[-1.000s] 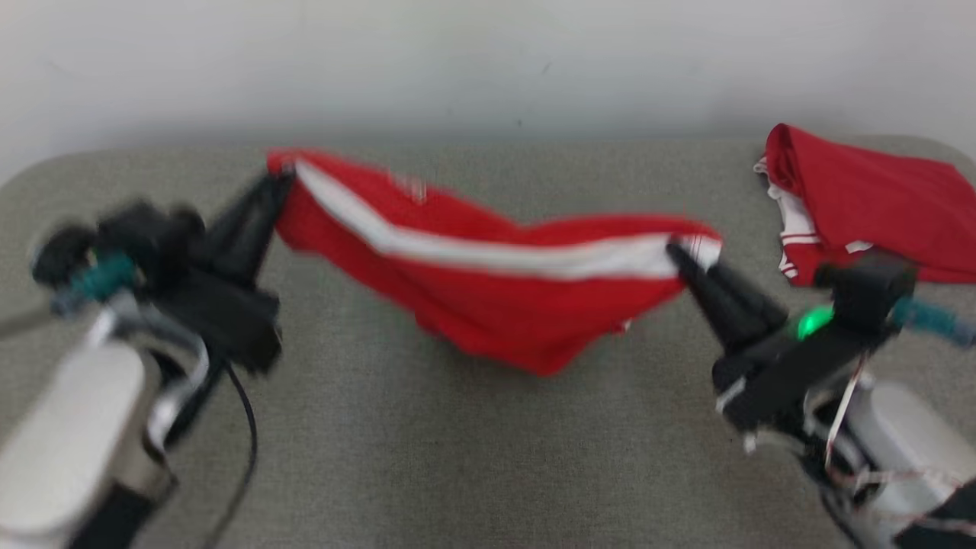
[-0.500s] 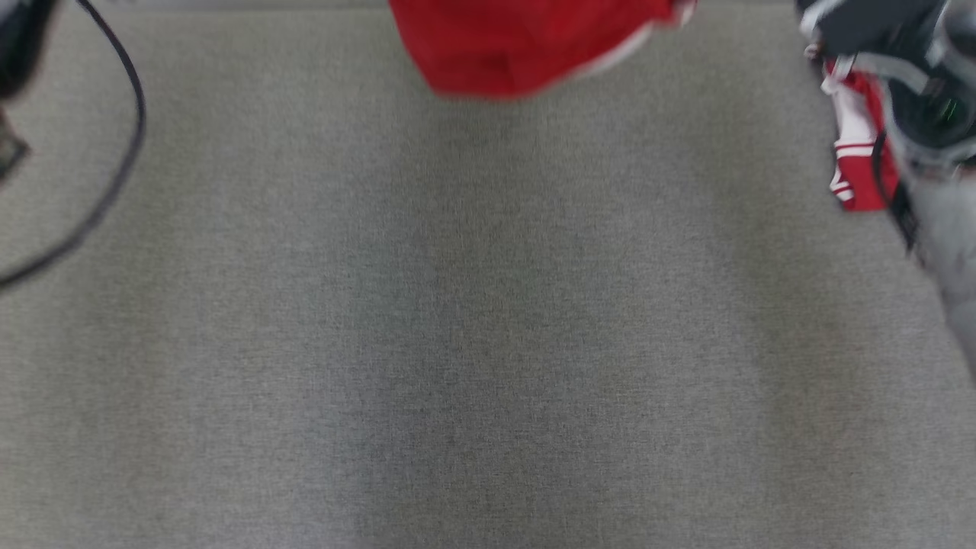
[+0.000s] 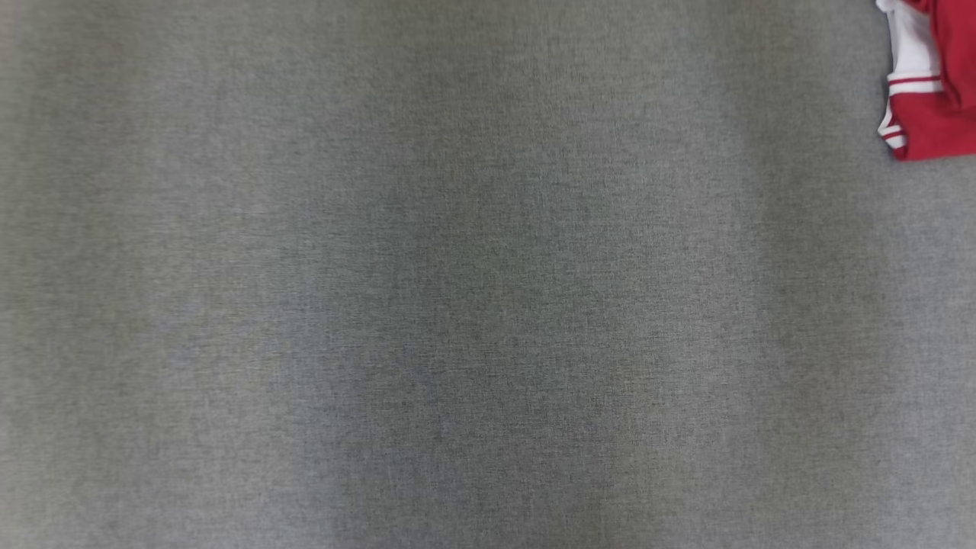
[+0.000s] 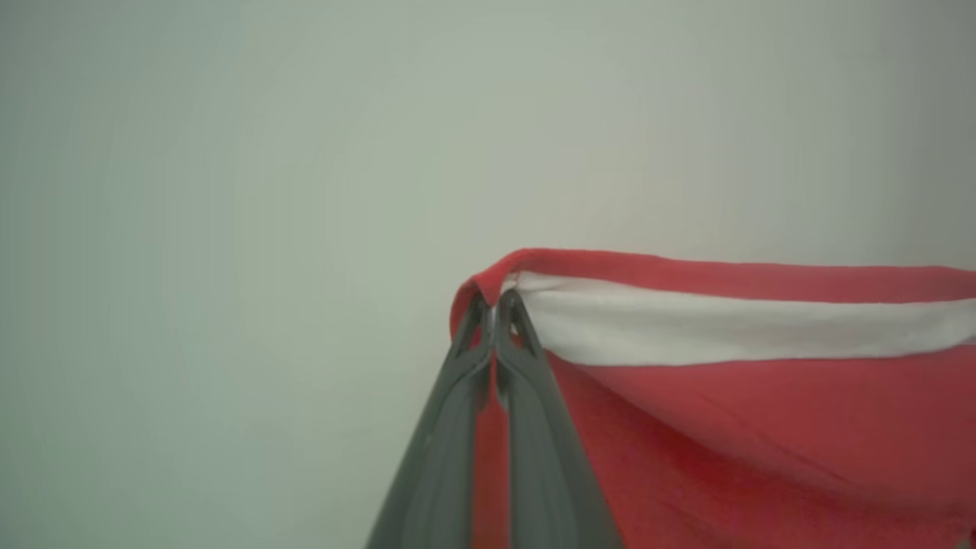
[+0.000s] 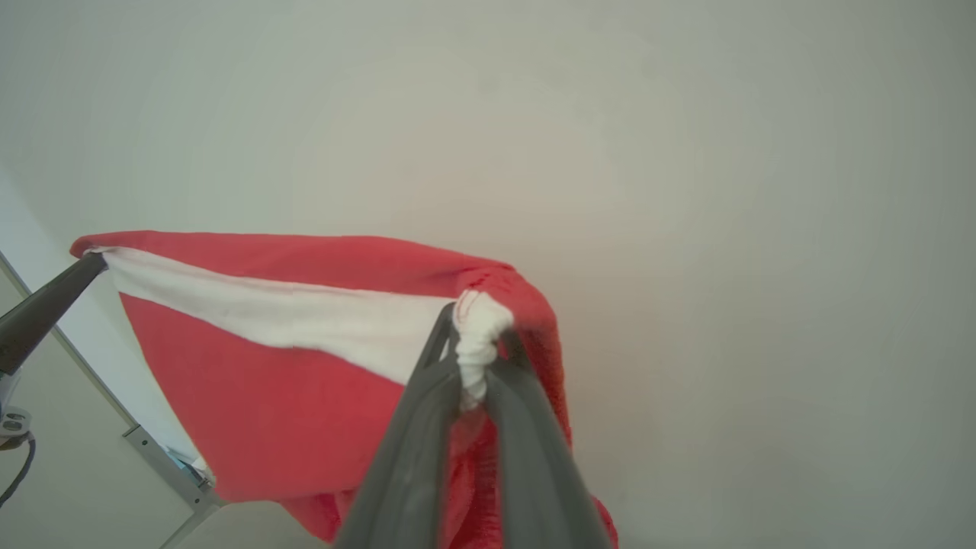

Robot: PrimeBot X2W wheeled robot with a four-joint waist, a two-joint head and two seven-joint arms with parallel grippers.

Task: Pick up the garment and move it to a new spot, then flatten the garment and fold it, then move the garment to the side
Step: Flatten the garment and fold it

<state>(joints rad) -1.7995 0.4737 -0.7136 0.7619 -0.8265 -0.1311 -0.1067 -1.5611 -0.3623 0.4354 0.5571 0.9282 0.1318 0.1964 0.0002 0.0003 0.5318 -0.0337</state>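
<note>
Left wrist view: red garment (white band on top) hangs taut

Head view: aimed steeply down, close over the grey bench. Corner of a second red-and-white cloth caught at the far right edge.

Left wrist view: sighted along the left jaws, very near, facing a pale wall. Red garment running off toward the right.

Right wrist view: sighted along the right jaws, equally near, pale wall behind too.

Shared by both wrist views: the garment's white band. Its far end in the left jaws also seen from the right wrist.
</note>
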